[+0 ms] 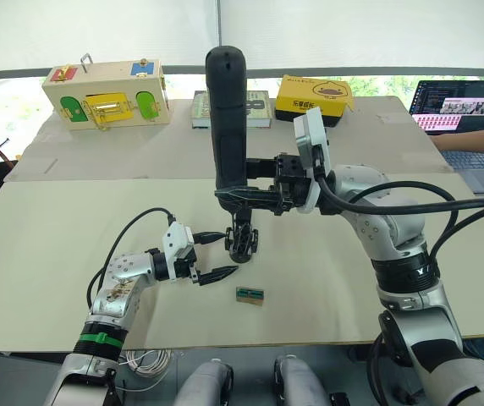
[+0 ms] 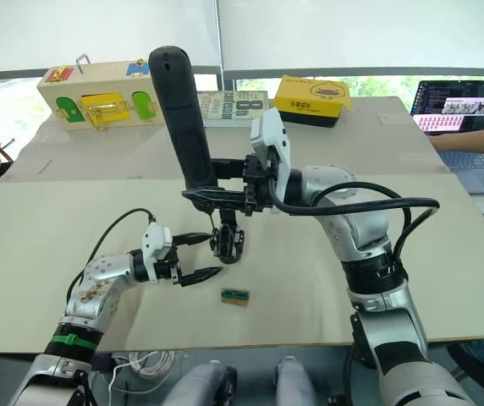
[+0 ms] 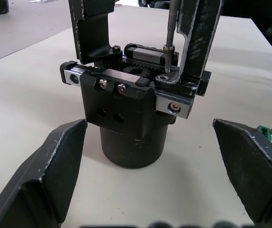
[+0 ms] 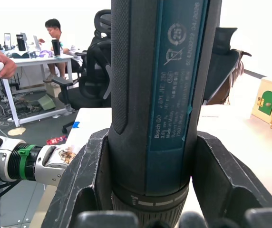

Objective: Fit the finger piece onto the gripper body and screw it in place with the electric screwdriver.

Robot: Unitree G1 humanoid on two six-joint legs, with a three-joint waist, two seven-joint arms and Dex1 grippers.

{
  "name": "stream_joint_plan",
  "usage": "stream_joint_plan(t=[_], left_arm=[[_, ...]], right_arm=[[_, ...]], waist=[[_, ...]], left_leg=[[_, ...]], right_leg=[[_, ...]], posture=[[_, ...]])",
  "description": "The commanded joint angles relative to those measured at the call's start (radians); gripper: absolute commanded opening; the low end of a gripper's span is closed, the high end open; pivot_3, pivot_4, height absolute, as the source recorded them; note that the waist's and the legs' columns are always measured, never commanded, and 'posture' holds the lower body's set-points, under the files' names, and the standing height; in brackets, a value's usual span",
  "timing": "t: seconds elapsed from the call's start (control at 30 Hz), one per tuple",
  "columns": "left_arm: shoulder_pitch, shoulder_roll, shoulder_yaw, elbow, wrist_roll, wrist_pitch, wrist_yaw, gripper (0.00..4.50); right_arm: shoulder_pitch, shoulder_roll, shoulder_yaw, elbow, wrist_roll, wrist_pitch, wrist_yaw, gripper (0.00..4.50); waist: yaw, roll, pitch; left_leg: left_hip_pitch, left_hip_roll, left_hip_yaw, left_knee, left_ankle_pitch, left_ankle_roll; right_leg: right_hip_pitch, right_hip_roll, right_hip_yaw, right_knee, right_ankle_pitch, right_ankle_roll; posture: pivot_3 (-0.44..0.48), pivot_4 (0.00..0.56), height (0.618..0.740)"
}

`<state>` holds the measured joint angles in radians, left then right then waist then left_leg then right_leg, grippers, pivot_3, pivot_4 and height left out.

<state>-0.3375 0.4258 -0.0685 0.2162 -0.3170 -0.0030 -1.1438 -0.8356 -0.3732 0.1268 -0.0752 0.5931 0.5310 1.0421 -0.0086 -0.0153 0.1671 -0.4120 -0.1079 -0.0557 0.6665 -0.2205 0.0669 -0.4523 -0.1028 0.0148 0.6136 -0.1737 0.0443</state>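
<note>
The gripper body (image 3: 131,114), a chunky black block on a round base, stands on the table (image 1: 73,220) at mid-centre. A black finger piece (image 3: 196,42) rises upright from its top rail, and a similar black piece (image 3: 94,28) stands on the other side. My right gripper (image 1: 246,182) is shut on the electric screwdriver (image 1: 228,118), holding it upright over the body. Its thin metal bit (image 3: 170,23) comes down onto a screw beside the finger piece. My left gripper (image 1: 230,254) is open, its fingers (image 3: 45,175) either side of the body's base without touching it.
A small green-and-tan block (image 1: 250,294) lies just in front of the body. At the table's far edge are a wooden latch box (image 1: 111,97), a book (image 1: 263,110) and a yellow box (image 1: 314,95). A laptop (image 1: 458,106) and a person's arm (image 1: 479,139) are at far right.
</note>
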Motion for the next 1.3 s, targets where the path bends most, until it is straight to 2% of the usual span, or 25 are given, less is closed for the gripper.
stream_joint_plan(t=[0.03, 1.3], left_arm=[[0.0, -0.003, 0.007, -0.009, -0.008, -0.021, 0.001, 4.5], [-0.009, -0.01, -0.012, 0.031, 0.022, -0.035, 0.018, 4.5]], right_arm=[[-0.004, 0.009, -0.021, -0.024, 0.004, -0.036, 0.008, 1.95], [0.019, 0.028, -0.011, -0.025, -0.037, -0.068, 0.02, 1.95]], waist=[[0.0, 0.0, 0.0], [-0.003, 0.0, 0.0]], left_leg=[[0.0, 0.0, 0.0, 0.0, 0.0, 0.0], [0.0, 0.0, 0.001, 0.0, 0.001, -0.001]], right_leg=[[0.0, 0.0, 0.0, 0.0, 0.0, 0.0], [-0.001, 0.0, 0.0, 0.002, 0.001, -0.001]], posture=[[0.0, 0.15, 0.74], [0.0, 0.15, 0.74]])
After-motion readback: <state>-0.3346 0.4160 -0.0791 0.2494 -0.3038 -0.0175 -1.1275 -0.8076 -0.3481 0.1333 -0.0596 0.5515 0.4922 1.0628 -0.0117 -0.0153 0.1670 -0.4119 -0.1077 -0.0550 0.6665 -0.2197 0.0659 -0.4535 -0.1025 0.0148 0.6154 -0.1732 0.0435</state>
